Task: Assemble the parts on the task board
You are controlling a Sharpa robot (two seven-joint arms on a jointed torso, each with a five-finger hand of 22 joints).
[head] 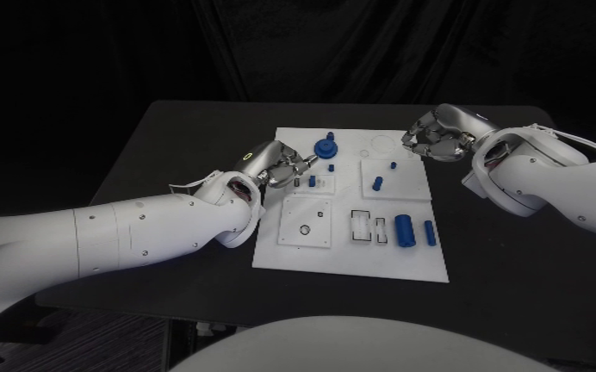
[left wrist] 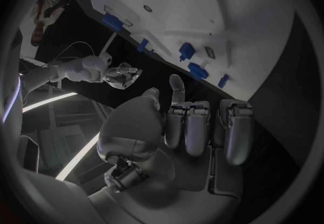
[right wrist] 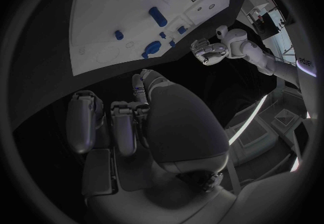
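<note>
Matte black table (head: 149,139) bears flat white task board (head: 354,260).

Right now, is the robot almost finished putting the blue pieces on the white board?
Not yet, it seems. Some small blue parts already stand on the task board, but two blue cylinders lie loose near its front. The left hand and right hand hang at the board's edges and seem to hold nothing.

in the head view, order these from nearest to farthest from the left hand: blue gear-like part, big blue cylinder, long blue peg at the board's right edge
1. Blue gear-like part, just beyond the left hand, at the board's far end.
2. Big blue cylinder, toward the board's near right.
3. Long blue peg, at the right edge, just past the cylinder.
</note>
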